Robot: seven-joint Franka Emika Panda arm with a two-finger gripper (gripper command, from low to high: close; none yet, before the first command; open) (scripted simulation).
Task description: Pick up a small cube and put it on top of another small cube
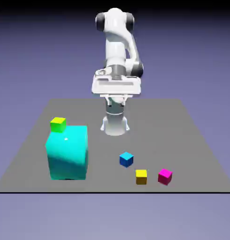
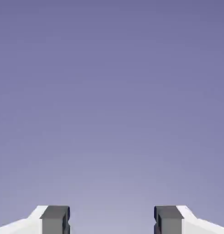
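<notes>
Flat grey table (image 1: 192,136) under even light, before a plain blue-violet backdrop (image 1: 37,47).

The white arm (image 1: 118,42) stands folded high above the surface, its hand held level near the base. The gripper (image 2: 112,221) is empty, its two grey fingertips (image 2: 55,219) set wide apart with only plain backdrop between them.

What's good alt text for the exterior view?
A white robot arm stands folded near the middle of a grey table, its gripper empty. Nearer lie small blue, yellow and magenta cubes; a yellow-green cube tops a large cyan block.
</notes>
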